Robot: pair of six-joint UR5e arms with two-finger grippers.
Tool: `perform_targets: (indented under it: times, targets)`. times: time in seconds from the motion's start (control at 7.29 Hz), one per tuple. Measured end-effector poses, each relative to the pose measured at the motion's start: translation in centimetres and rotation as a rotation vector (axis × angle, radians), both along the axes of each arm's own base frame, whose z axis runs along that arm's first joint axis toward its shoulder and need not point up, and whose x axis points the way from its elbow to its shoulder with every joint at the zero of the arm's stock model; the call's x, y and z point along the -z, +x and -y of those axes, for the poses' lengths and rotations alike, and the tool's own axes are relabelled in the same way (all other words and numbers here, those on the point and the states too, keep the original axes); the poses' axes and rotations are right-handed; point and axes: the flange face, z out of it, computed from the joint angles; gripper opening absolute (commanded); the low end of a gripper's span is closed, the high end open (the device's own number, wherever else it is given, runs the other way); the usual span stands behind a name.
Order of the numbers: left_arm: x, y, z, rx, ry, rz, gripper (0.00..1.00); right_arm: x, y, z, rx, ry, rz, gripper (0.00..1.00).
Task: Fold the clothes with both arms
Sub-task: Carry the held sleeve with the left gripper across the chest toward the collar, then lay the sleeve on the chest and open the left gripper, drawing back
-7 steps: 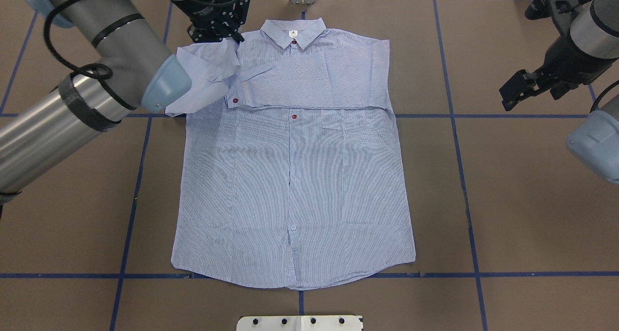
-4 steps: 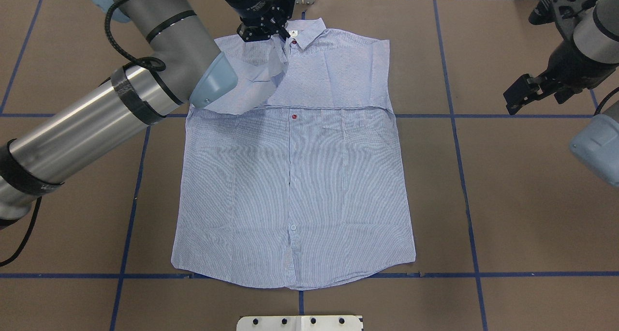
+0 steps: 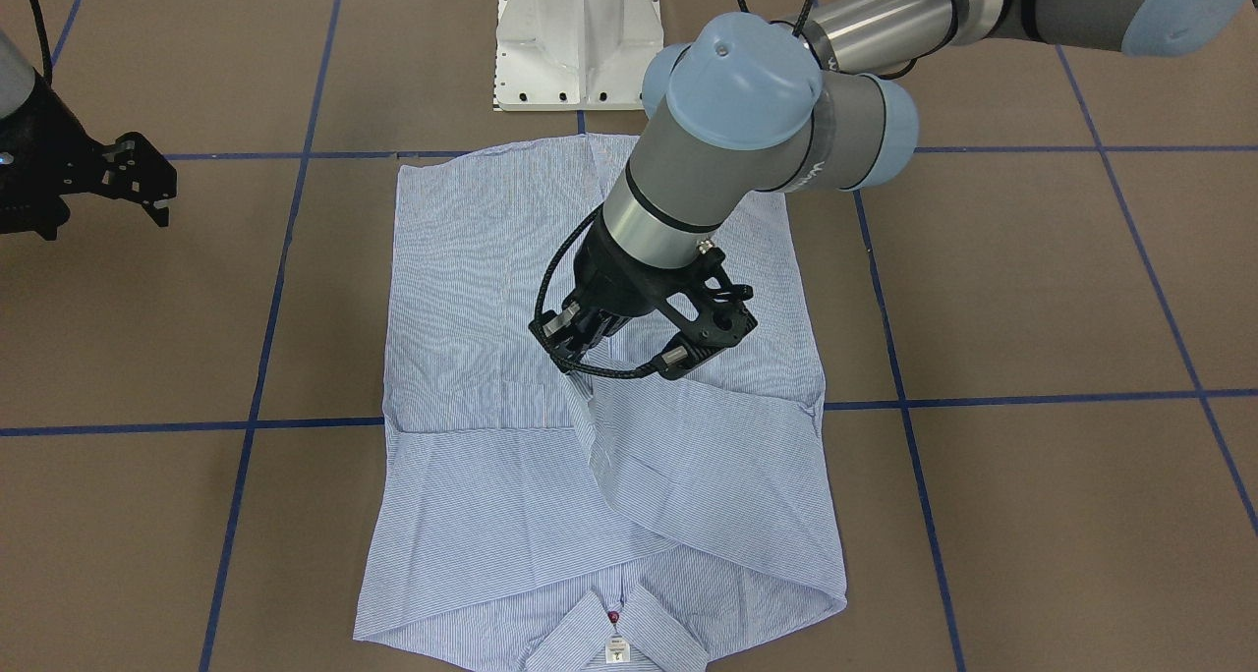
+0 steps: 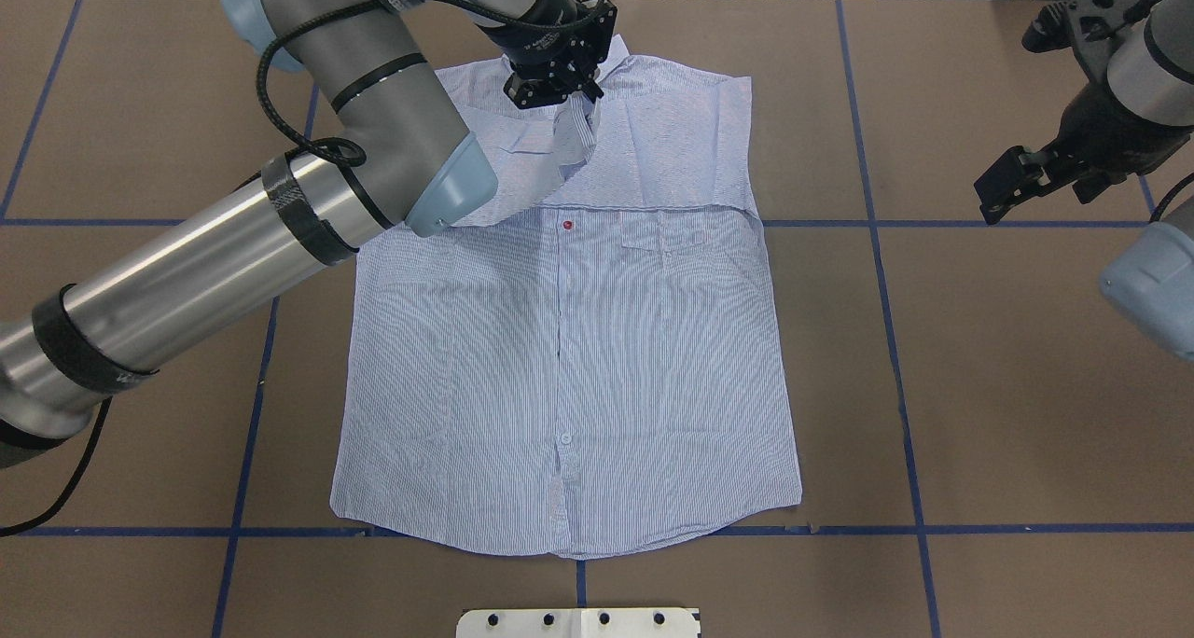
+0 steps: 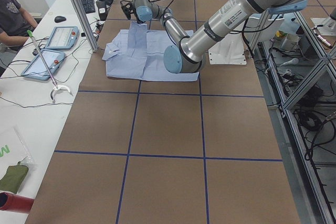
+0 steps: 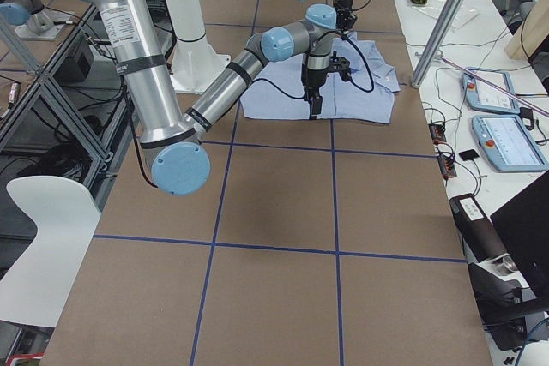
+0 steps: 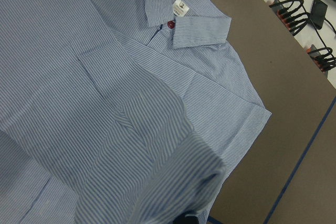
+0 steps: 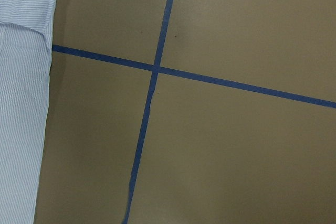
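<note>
Blue-and-white striped button shirt is lying flat on the brown tabletop. The black left tool is pinching its lifted sleeve near the collar, while the right tool is hanging well apart, jaws spread.

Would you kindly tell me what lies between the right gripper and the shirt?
Only bare brown table, crossed by blue tape lines. The overhead view shows nothing else between the right gripper and the shirt.
</note>
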Motion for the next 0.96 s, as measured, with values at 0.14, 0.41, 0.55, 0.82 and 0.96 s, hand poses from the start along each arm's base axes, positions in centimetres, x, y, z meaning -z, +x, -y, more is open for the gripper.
perform_targets:
  times: [0.14, 0.41, 0.55, 0.82, 0.96]
  targets:
    - [-0.9, 2.2, -0.6, 0.005, 0.007, 0.004, 0.0, -0.3, 0.0, 0.0, 0.0, -0.004, -0.004, 1.0]
    - [-2.7, 8.1, -2.2, 0.01, 0.035, 0.0, 0.0, -0.7, 0.0, 0.0, -0.001, -0.012, -0.008, 1.0]
    - [-2.8, 11.6, -3.5, 0.013, 0.052, 0.011, 0.38, -0.8, -0.1, 0.0, -0.002, -0.015, -0.009, 1.0]
    - [-2.0, 15.7, -6.3, -0.001, 0.118, 0.021, 1.0, -0.8, -0.1, 0.1, -0.006, -0.022, -0.009, 1.0]
    - [-1.5, 16.3, -7.1, -0.016, 0.17, 0.012, 1.0, -0.8, -0.2, 0.1, -0.006, -0.022, -0.008, 1.0]
